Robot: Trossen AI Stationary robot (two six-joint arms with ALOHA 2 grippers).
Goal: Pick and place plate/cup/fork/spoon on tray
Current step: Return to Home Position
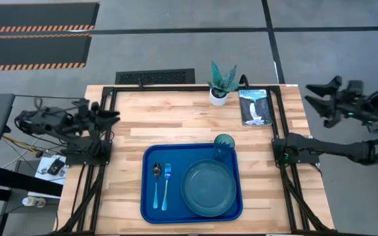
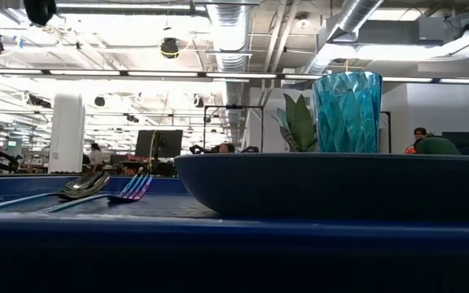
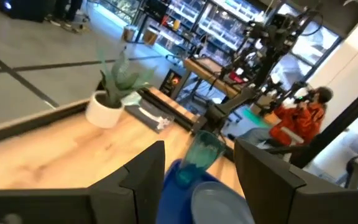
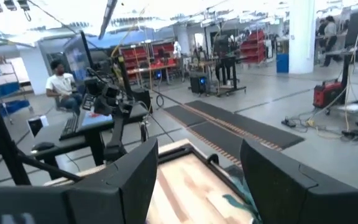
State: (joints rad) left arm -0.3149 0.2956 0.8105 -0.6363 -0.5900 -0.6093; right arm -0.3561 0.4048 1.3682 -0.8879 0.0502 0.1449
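Observation:
The bright blue tray [image 1: 148, 196] lies on the table near its front edge. On it rest the teal-blue plate [image 1: 209, 188], the teal ribbed cup [image 1: 224, 145] standing upright at the tray's far right corner, the spoon [image 1: 157, 185] and the fork [image 1: 167, 186] side by side on the tray's left part. In the low view the cup [image 2: 347, 111] stands behind the plate [image 2: 332, 183]. My left gripper [image 1: 113, 117] is open and empty at the table's left edge. My right gripper [image 1: 320, 95] is open and empty, raised beyond the table's right edge.
A white pot with a spiky green plant [image 1: 221, 84] stands at the table's far edge. A dark booklet [image 1: 254, 107] lies to its right. Bare wood lies between the tray and the far edge. People show in the room beyond the table.

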